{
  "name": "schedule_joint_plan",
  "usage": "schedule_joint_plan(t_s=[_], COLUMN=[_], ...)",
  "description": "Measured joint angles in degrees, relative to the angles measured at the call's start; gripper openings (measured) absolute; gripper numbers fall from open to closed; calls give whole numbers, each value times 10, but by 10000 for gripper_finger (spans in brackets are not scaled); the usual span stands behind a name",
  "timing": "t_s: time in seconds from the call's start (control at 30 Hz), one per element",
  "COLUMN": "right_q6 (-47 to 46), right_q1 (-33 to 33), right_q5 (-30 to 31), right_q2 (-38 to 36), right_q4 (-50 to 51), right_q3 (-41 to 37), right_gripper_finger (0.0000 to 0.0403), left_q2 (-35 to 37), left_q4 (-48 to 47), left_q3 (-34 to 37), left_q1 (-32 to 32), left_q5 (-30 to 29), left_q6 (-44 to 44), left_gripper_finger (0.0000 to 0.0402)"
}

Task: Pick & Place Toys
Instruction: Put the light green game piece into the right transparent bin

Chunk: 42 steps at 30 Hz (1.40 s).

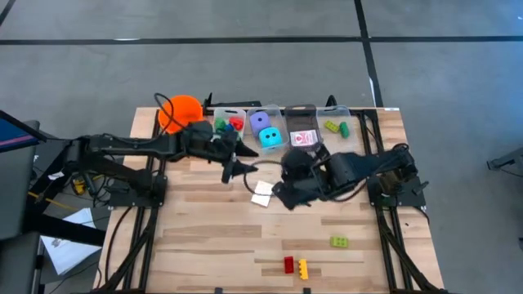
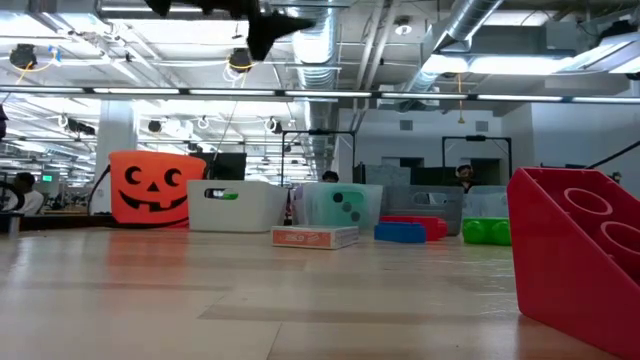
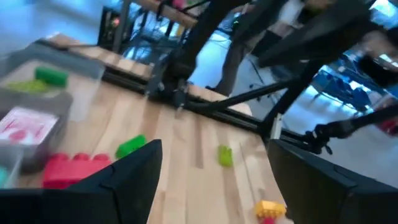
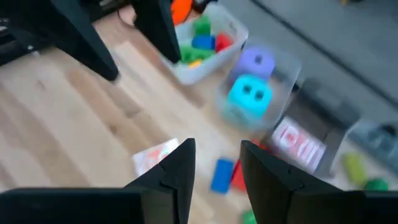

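Observation:
The toys are spread about. One red-and-white card (image 1: pixel 262 193) lies flat at mid-table, and a blue brick (image 4: pixel 221 175) and a red brick (image 4: pixel 237 177) lie beside it. Green (image 1: pixel 339 242), red (image 1: pixel 288 264) and yellow (image 1: pixel 304 268) bricks lie near the front edge. At the far edge, clear bins hold bricks (image 1: pixel 229 124), a purple and a teal die (image 1: pixel 265 131), cards (image 1: pixel 303 136) and green and yellow bricks (image 1: pixel 335 126). My left gripper (image 1: pixel 243 169) (image 3: pixel 214 149) hangs open in front of the brick bin. My right gripper (image 1: pixel 283 193) (image 4: pixel 217 152) hovers open above the loose card and bricks, holding nothing.
An orange pumpkin bucket (image 1: pixel 180 113) stands at the far left corner beside the bins. Bare wood lies between the two arms and the front-edge bricks. In the low view a large red brick (image 2: pixel 580 260) sits close to the camera.

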State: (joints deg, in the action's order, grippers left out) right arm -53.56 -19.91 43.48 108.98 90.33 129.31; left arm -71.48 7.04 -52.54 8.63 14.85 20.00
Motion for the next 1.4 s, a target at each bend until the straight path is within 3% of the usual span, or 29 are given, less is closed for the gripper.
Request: schedule_joint_plan(t_s=[0.27,0.4,0.53,0.63,0.77,0.87,1.03,1.23,1.4], right_q6=[-119,-172,-323,-404,-320,-256,-261,-267,-270], right_q1=[-62,-92,-147,-210,-293,-329,-355,-377,-378], right_q5=[-70,-62,-8,14,-65,-168,-295,-316,-316], right_q2=[-112,-222,-373,-476,-566,-573,-515,-452,-432], right_q4=[-3,-4,-4,-88,-297,-389,-387,-408,-451], right_q3=[-147,-291,-483,-628,-768,-831,-875,-877,-877], right_gripper_finger=[123,123,123,123,123,123,123,146,219], left_q2=[-21,-21,-21,-21,-21,-21,-21,-21,-21], left_q4=[59,60,87,110,141,150,150,154,154], left_q3=[0,0,0,0,0,0,0,0,0], left_q1=[-52,-62,-70,-81,-105,-131,-184,-241,-263], left_q5=[-24,-24,-37,-81,-164,-221,-305,-388,-425], left_q6=[1,50,93,130,190,215,228,229,229], left_gripper_finger=[286,285,285,285,285,285,285,286,286])
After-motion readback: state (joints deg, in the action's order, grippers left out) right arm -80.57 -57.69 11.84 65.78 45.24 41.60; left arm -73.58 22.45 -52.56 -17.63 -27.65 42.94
